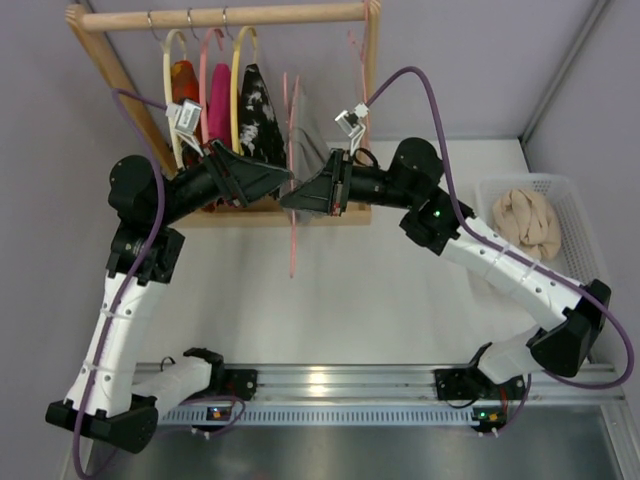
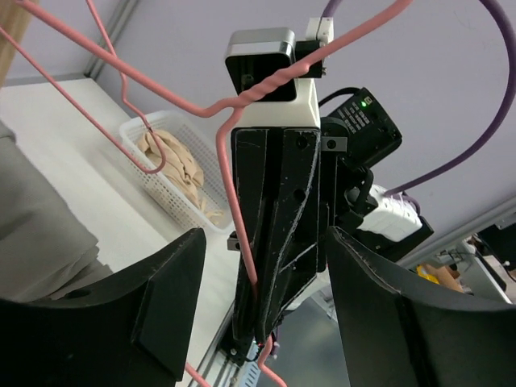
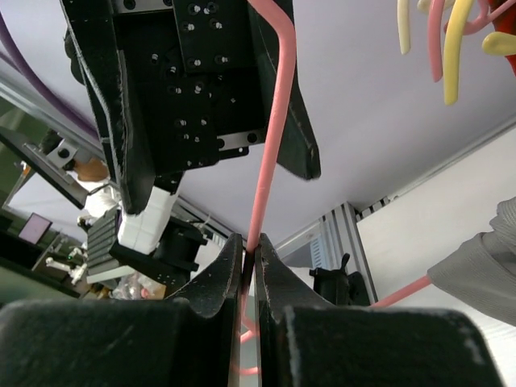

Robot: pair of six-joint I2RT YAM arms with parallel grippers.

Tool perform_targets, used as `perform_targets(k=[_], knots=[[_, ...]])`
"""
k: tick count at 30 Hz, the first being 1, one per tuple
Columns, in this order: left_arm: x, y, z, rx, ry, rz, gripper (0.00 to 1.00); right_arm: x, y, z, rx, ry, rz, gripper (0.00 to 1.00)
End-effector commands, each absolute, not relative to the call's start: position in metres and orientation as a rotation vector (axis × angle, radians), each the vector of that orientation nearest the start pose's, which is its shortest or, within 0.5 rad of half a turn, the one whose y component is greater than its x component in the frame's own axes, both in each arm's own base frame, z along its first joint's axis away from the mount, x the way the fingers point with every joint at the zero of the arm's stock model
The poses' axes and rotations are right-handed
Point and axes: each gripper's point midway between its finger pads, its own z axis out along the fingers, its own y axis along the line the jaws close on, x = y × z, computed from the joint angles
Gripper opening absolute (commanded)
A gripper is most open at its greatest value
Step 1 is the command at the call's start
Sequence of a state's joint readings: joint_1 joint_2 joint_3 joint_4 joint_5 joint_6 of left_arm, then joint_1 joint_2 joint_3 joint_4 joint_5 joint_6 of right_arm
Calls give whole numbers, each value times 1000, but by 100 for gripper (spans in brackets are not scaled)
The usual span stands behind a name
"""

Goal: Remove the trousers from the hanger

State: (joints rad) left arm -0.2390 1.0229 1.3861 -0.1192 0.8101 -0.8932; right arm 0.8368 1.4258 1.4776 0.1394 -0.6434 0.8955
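Stripping step underway: right hand (image 3: pixel 250 262) clamped tight on the hanger (image 3: pixel 272 145) wire, left hand (image 1: pixel 278 180) spread open, empty. Trousers (image 2: pixel 32 218) draped over its bar, just beside. Next, left hand should grip fabric and pull clear.

Pale, perhaps lilac wall (image 1: pixel 480 60); white table (image 1: pixel 380 290)

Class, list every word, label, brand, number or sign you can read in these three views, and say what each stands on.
None: no word, number, brand or sign is readable in any view.
The thin pink wire hanger, the plain grey fabric trousers, the white plastic basket and the black right claw show no print.
The dark background screen in the right wrist view: too blurred to read.
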Motion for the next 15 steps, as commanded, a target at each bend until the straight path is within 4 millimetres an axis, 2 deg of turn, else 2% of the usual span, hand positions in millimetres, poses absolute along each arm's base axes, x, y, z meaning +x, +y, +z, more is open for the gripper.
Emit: perform_targets(k=[1, 5, 7, 13, 15], knots=[[213, -215, 508, 305, 1480, -1481, 67, 157, 384, 517, -698, 1292, 1796, 0], [217, -222, 498, 287, 1516, -1513, 63, 151, 385, 521, -717, 1269, 1797, 0], [220, -223, 503, 291, 1492, -1526, 60, 146, 385, 520, -730, 1264, 1794, 0], [218, -230, 508, 303, 1476, -1584, 39, 141, 388, 503, -731, 1300, 1797, 0], [220, -231, 504, 300, 1488, -1587, 33, 142, 387, 500, -729, 1307, 1783, 0]])
